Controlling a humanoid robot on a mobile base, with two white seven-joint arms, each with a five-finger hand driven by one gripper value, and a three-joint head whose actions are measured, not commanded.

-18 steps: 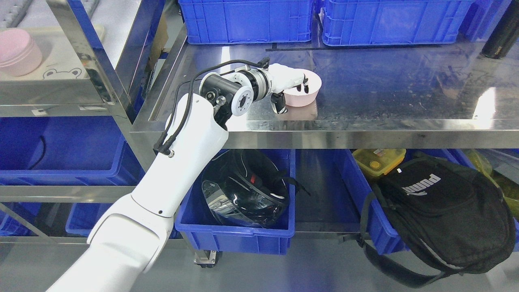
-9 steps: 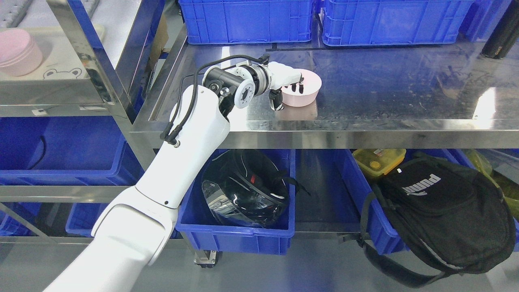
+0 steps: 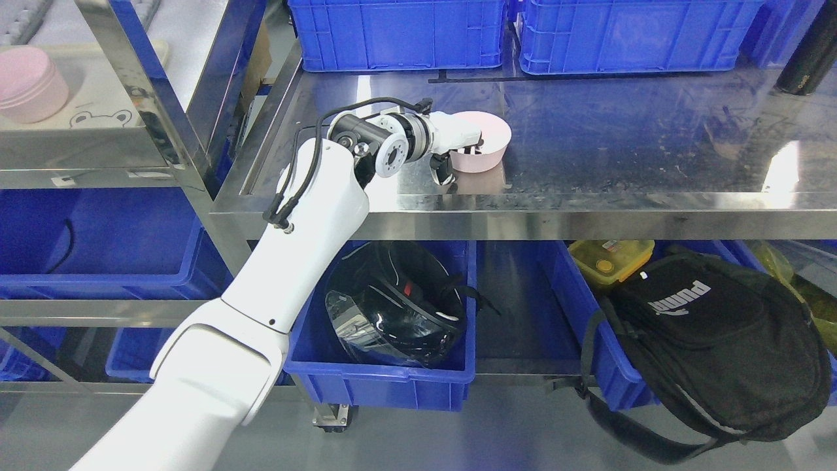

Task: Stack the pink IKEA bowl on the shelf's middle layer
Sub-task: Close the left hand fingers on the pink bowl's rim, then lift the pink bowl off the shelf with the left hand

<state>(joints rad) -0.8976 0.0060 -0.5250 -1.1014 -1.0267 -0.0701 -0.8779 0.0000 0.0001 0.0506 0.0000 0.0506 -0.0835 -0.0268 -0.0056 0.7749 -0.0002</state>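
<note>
One white arm rises from the lower left, past a blue crate (image 3: pixel 382 373) holding a black helmet (image 3: pixel 392 311) and a black backpack (image 3: pixel 716 347) slumped on the bottom tier, to the steel shelf (image 3: pixel 588 203) above. On that shelf the left hand (image 3: pixel 458 140) grips the near-left rim of the pink bowl (image 3: pixel 487 149), fingers hooked over the lip and inside, thumb down the outer wall. The bowl sits a little in from the shelf's front lip, slightly tipped toward the hand. The right hand is out of view.

To lift it well, the pinch likely needs to stay firm on that single rim point, wrist levelled so the bowl does not swing or slip. The second pink bowl (image 3: pixel 29 84), upside down on the neighbouring rack (image 3: pixel 85 147) at far left, appears to be the stacking partner.

Room is generous to the right across bare steel; behind, blue bins (image 3: pixel 516 36) wall off the back edge. Leftward travel looks tightest, with the racks' upright posts (image 3: pixel 153 104) standing between the two shelves.
</note>
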